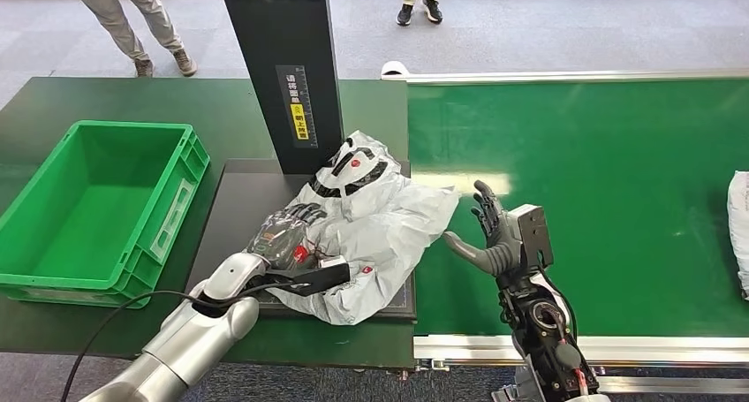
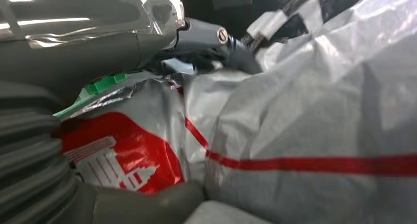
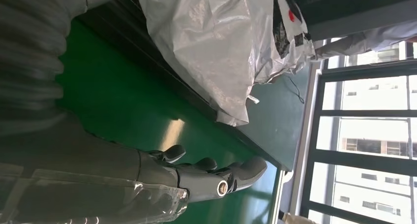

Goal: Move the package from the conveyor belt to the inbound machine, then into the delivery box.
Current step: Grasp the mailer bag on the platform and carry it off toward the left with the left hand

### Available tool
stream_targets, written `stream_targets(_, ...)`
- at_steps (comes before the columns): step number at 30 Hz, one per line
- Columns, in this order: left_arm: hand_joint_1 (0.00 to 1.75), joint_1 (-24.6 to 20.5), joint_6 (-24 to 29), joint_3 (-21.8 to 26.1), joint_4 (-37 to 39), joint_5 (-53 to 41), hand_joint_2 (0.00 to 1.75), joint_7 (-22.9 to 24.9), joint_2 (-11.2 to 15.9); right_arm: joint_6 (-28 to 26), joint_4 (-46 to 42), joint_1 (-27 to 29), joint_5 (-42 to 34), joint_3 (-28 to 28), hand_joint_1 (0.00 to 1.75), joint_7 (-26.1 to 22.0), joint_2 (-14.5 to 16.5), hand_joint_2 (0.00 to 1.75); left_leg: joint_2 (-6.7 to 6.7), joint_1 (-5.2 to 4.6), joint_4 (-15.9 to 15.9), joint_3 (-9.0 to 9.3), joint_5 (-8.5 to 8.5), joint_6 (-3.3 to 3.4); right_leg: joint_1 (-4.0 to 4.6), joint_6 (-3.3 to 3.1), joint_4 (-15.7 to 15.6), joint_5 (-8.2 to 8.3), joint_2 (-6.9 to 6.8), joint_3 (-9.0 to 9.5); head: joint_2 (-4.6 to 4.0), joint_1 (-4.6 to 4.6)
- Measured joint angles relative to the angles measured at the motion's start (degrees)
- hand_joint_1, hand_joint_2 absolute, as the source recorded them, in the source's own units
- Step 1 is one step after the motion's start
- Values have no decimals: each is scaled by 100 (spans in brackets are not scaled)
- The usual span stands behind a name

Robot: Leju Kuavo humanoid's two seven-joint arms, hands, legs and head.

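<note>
**Package on the inbound machine, grasped by the left hand**

The package [image 1: 371, 234], a crumpled silver-white plastic bag with black and red print, is laid on the dark platform of the inbound machine [image 1: 237, 209], at the foot of its black column [image 1: 283, 66]. Its long axis is set diagonally: the printed end is pointed away from the robot, toward the column, and the plain end is pointed toward the robot. One corner of the bag is spread over the edge of the conveyor belt [image 1: 601, 181].

The left hand [image 1: 287, 234] is placed on the near left part of the package, with its fingers curled into the plastic; in the left wrist view the bag is seen gathered between the thumb and the fingers, so it is grasped. The right hand [image 1: 487, 234] is held above the belt, just beside the bag but apart from it, with its fingers spread and nothing in it.

The delivery box [image 1: 106, 209], a green crate, is seen left of the machine on a dark green table [image 1: 53, 97]. A second white bag [image 1: 738, 230] is lying at the right edge of the belt. The floor is covered with grey carpet [image 1: 530, 31], and the legs of two persons [image 1: 132, 22] are seen there. Large windows [image 3: 369, 120] are visible in the right wrist view.
</note>
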Motion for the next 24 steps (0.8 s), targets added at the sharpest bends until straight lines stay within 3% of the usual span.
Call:
stream_targets(8, 175, 26, -21, 92, -52, 298, 175, -434, 1, 105, 0, -2, -1, -68, 0, 7, 36, 175, 0, 0, 0, 2, 0, 0, 0, 0, 0, 0, 0, 3, -1, 0)
stream_targets(19, 175, 62, 0, 100, -164, 400, 175, -531, 11, 118, 0, -2, -15, -99, 0, 19, 42, 175, 0, 0, 0, -2, -1, 0, 0, 0, 0, -1, 0, 0, -1, 0)
stream_targets(24, 175, 161, 294, 156, -269, 606, 175, -725, 9, 115, -22, 0, -32, -113, 0, 23, 42, 175, 0, 0, 0, -2, 0, 0, 0, 0, 0, -1, 0, -4, -1, 0)
